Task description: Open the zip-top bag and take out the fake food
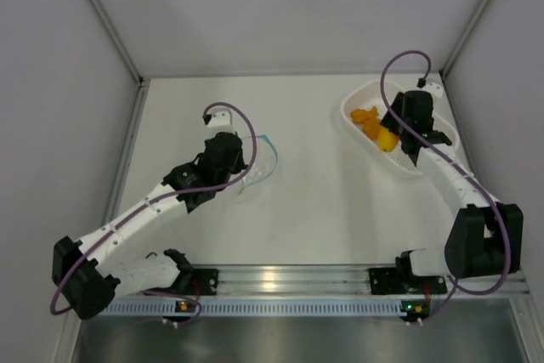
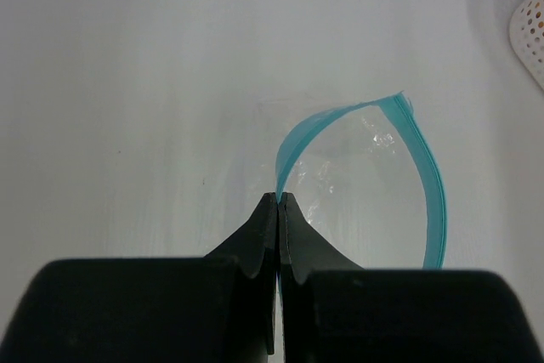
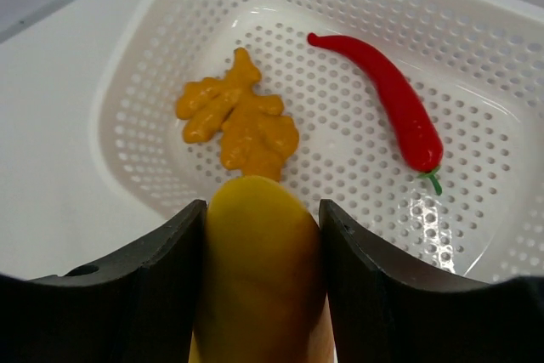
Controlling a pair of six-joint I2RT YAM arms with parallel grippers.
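The clear zip-top bag (image 2: pixel 365 184) hangs above the white table with its blue zip strip (image 2: pixel 433 201) bowed into an open mouth. My left gripper (image 2: pixel 280 197) is shut on one lip of that strip; from above the bag (image 1: pixel 262 159) sits just right of this gripper (image 1: pixel 241 178). My right gripper (image 3: pixel 262 210) is shut on a yellow-orange wedge (image 3: pixel 259 269) of fake food, held over the near rim of the white basket (image 3: pixel 127 91). An orange lumpy chunk (image 3: pixel 242 121) and a red chili pepper (image 3: pixel 391 99) lie inside the basket.
The white perforated basket (image 1: pixel 353 106) stands at the back right of the table, close to the right wall. Its edge (image 2: pixel 529 27) shows at the far right of the left wrist view. Metal frame posts run along both sides.
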